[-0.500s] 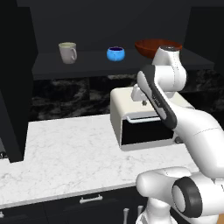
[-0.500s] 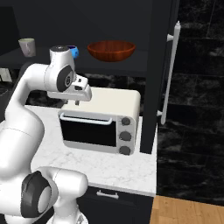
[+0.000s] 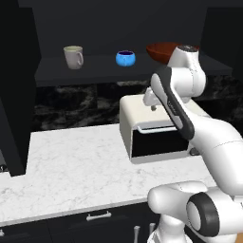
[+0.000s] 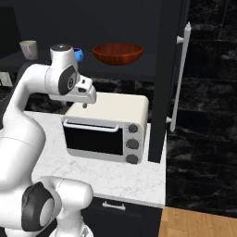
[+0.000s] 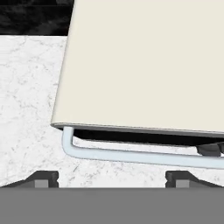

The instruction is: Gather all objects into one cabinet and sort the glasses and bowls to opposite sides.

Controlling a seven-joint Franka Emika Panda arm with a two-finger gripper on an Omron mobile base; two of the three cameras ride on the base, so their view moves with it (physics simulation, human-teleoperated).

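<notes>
An off-white mug (image 3: 73, 57) stands at the left of the dark shelf (image 3: 95, 72) of the black cabinet. One small blue bowl (image 3: 126, 58) sits mid-shelf, and the wide reddish-brown bowl (image 4: 117, 53) is at the right, partly hidden by my arm in the left base view. The second blue bowl is out of view. The cabinet's right door stands open, its long silver handle (image 4: 181, 74) facing me. My gripper (image 5: 112, 178) is open and holds nothing. It hangs below the shelf, just above the front of a toaster oven's top (image 5: 144, 61).
The cream toaster oven (image 4: 104, 129) sits on the white marble counter (image 3: 71, 166) under the shelf. The left cabinet door (image 3: 16, 95) is open over the counter's left end. Black drawer fronts (image 3: 99, 218) run below. A black wall is on the right.
The arm's upper joint has shifted slightly. The hand stays almost where it was over the oven. Mug and bowls have not moved.
</notes>
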